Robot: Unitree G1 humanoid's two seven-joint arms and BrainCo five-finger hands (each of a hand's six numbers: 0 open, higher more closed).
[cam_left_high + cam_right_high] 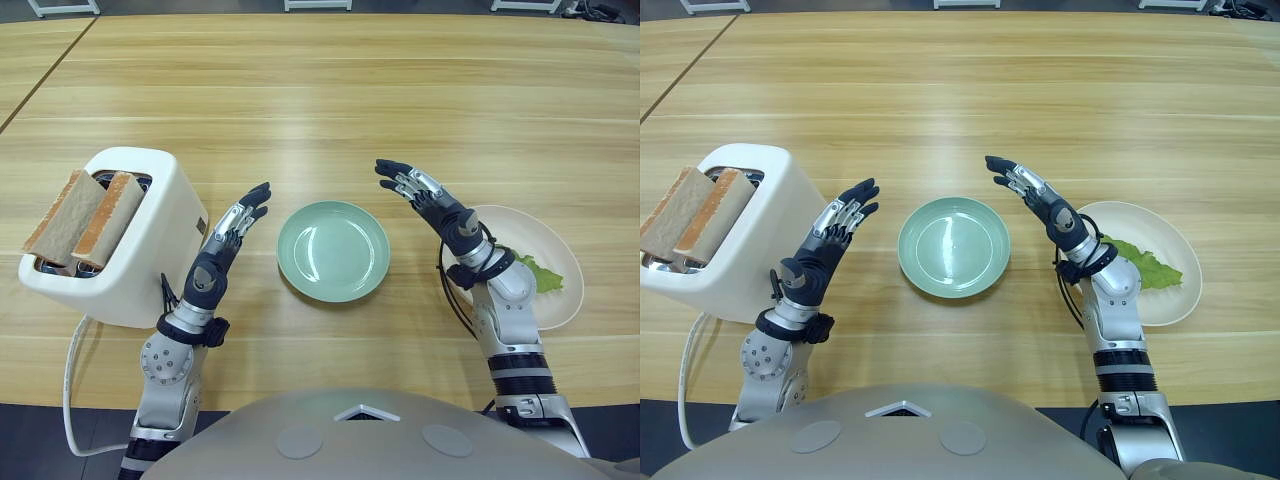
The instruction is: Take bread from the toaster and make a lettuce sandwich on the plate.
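A white toaster point(150, 240) stands at the left with two bread slices point(85, 217) sticking out of its slots. An empty pale green plate point(333, 250) lies in the middle of the table. A lettuce leaf point(1145, 265) rests on a cream plate point(1165, 300) at the right. My left hand point(228, 243) is held open, raised between the toaster and the green plate. My right hand point(428, 198) is open too, hovering between the green plate and the cream plate. Neither hand holds anything.
The toaster's white cord point(72, 390) hangs over the near table edge at the left. Bare wooden tabletop point(330, 100) stretches far behind the plates. White furniture legs point(62, 6) stand beyond the table's far edge.
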